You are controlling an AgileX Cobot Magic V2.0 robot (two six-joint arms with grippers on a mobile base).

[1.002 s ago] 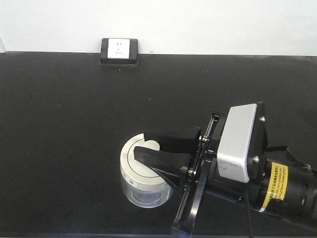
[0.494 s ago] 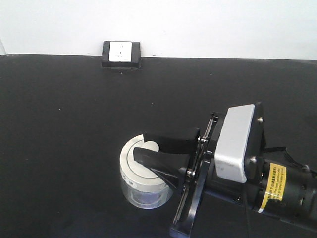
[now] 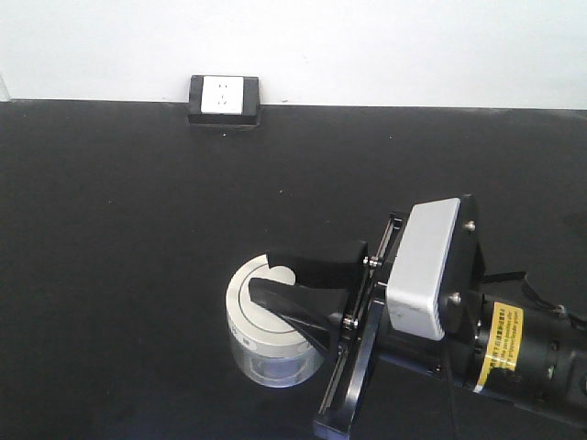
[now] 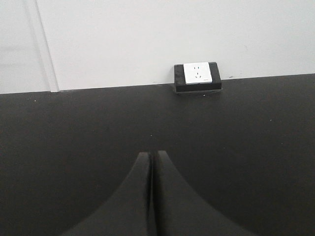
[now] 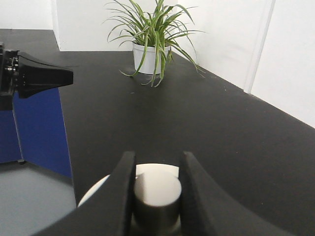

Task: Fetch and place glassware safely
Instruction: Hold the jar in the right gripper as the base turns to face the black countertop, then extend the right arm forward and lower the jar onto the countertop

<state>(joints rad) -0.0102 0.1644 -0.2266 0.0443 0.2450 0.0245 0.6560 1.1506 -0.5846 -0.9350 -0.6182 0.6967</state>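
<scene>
1. Glass jar (image 3: 271,362) sits upright on the black table (image 3: 119,229), front centre, lid (image 3: 240,304) on.
2. Right gripper (image 5: 157,161) narrow, fingers pinching the lid knob (image 5: 156,194).
3. Left gripper (image 4: 150,161) fully closed and empty, over the table, facing the wall socket (image 4: 197,74).

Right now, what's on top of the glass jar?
Its off-white lid, whose knob the right gripper holds between its jaws. The jaws cover part of the lid; contents of the jar cannot be seen.
</scene>
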